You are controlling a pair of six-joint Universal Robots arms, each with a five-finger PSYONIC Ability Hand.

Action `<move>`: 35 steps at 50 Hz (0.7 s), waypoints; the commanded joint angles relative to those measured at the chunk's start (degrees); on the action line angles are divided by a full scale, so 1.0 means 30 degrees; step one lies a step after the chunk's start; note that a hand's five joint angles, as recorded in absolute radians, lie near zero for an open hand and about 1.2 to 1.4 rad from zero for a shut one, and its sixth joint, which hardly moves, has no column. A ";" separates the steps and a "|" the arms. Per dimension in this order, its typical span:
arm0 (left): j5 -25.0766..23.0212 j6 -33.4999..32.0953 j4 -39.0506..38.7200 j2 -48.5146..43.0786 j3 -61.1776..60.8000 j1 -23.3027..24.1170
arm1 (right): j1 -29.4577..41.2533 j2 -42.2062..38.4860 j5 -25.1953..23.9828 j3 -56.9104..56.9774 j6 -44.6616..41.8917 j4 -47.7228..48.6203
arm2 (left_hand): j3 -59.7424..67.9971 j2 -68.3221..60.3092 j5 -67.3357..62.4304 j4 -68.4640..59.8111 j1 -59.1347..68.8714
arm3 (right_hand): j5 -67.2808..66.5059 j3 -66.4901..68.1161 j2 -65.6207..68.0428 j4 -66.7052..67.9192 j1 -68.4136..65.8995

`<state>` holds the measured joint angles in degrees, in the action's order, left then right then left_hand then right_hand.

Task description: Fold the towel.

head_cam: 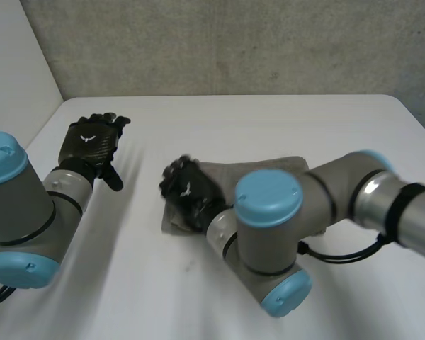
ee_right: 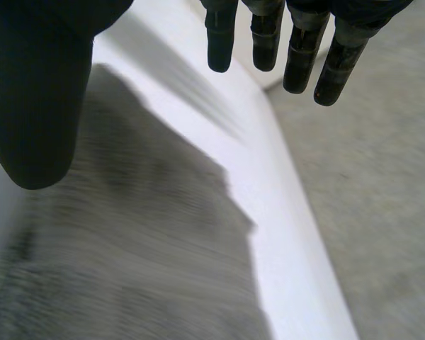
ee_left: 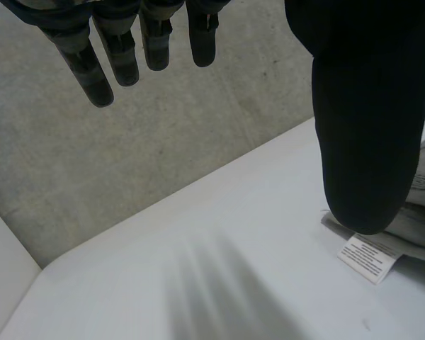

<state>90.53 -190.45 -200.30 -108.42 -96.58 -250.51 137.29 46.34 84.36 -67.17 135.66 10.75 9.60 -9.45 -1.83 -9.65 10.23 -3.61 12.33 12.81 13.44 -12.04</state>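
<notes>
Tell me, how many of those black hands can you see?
2. The left hand is open over the table, left of the towel; the right hand is open over the towel's left end.

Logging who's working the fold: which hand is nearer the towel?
Right. The right hand is over the towel's end, fingers straight. The left hand is apart from it, open above the table beside that end.

White table in play, and lying flat on it near the middle is a folded grey towel, its white care label poking out onto the bare tabletop.
</notes>
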 commanded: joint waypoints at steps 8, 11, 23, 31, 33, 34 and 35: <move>-0.0088 0.0172 -0.0002 0.0046 0.0465 0.2380 | -0.5327 0.6405 0.0971 -0.6371 0.8157 -0.0302 | 0.0135 -0.0182 0.0610 -0.0115 -0.0077 | 0.1202 -0.0778 -0.0936 -0.1145 0.0680; -0.0117 0.0172 -0.0002 -0.0247 0.0933 0.3376 | -0.6469 0.6524 0.0884 -0.7837 0.8131 -0.0273 | 0.0135 -0.0182 0.0610 -0.0115 -0.0077 | 0.1202 -0.0778 -0.0936 -0.1145 0.0680; -0.0029 0.0113 -0.0031 -0.2678 0.2310 0.4724 | -0.8848 0.6290 0.0825 -1.0422 0.8072 0.0020 | 0.0135 -0.0182 0.0610 -0.0115 -0.0077 | -0.1349 0.1773 0.1615 0.1406 -0.1871; 0.0147 0.0172 -0.0149 -0.2591 0.1785 0.4315 | -0.9639 0.5499 -0.0171 -1.0920 0.8013 0.2041 | 0.0135 -0.0182 0.0610 -0.0115 -0.0077 | -1.9739 2.0164 2.0006 1.9797 -2.0262; 0.0147 0.0172 -0.0149 -0.2473 0.1578 0.4108 | -0.9697 0.5411 -0.0289 -1.0920 0.7867 0.2598 | 0.0135 -0.0182 0.0610 -0.0115 -0.0077 | -2.2131 2.2556 2.2397 2.2188 -2.2653; 0.0147 0.0172 -0.0149 -0.2386 0.1404 0.3992 | -0.9813 0.5208 -0.0318 -1.0862 0.7519 0.2946 | 0.0135 -0.0182 0.0610 -0.0115 -0.0077 | -2.2131 2.2556 2.2397 2.2188 -2.2653; 0.0147 0.0172 -0.0149 -0.2270 0.1228 0.3875 | -0.9902 0.4858 -0.0318 -1.0717 0.6993 0.3095 | 0.0135 -0.0182 0.0610 -0.0115 -0.0077 | -2.2131 2.2556 2.2397 2.2188 -2.2653</move>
<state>90.85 -189.94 -200.71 -116.42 -90.74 -237.23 108.60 63.10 84.45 -99.83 159.56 15.51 9.60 -9.45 -1.83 -9.65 10.23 -53.20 65.31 66.00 65.57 -52.75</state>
